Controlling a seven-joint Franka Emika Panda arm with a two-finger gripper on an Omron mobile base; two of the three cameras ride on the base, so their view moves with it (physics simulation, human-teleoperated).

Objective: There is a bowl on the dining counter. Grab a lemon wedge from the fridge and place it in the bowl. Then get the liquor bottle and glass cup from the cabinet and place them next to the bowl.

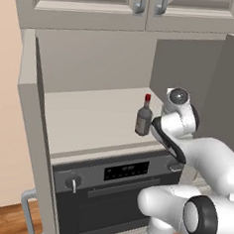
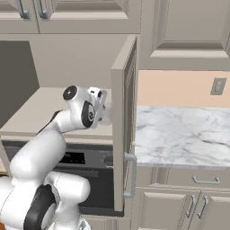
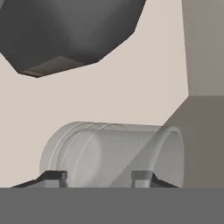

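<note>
The arm reaches into the open cabinet (image 1: pixel 93 62), its hand turned toward the beige shelf (image 1: pixel 89 122) above the black oven (image 1: pixel 113 188). In the hand view the gripper (image 3: pixel 99 177) has its two dark fingertips (image 3: pixel 56 176) standing apart, both in front of the clear glass cup (image 3: pixel 111 153), which reaches out past both of them; I cannot tell whether they touch it or press on it. Above the cup in that view, a dark blurred shape looms close to the lens, and I cannot tell what it is. From the left base view, the liquor bottle (image 1: pixel 144 117) stands upright on the shelf, red cap up, just beside the wrist on its left. From the right base view the hand is tucked behind the open cabinet door (image 2: pixel 125 126), with a marble counter (image 2: pixel 179 134) off to the right.
</note>
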